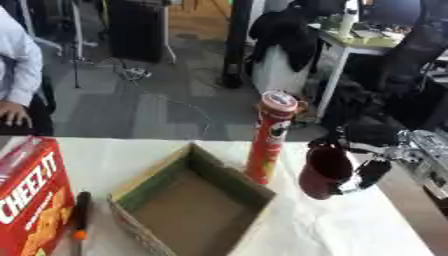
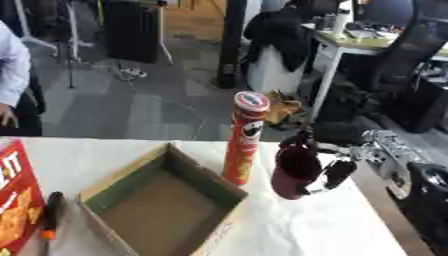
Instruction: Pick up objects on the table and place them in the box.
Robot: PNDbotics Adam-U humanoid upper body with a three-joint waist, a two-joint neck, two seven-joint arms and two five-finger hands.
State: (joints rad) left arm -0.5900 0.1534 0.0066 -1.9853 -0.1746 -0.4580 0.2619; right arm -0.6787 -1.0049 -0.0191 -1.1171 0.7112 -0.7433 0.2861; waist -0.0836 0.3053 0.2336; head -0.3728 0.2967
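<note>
Room beyond the white tabletop [image 1: 341, 225]: grey floor [image 1: 149, 105] of large tiles, with a pale cable [image 1: 179, 105] trailing across it; a dark cabinet [image 1: 136, 30] at the far wall, next to thin stand legs [image 1: 77, 55]; a black column [image 1: 236, 42] rising from the floor near centre; a white desk [image 1: 350, 50] at the upper right, its top cluttered, a dark coat [image 1: 284, 30] draped in front of it; a black office chair [image 2: 407, 55] at the far right; a strip of wood-toned floor [image 1: 197, 12] at the top.
</note>
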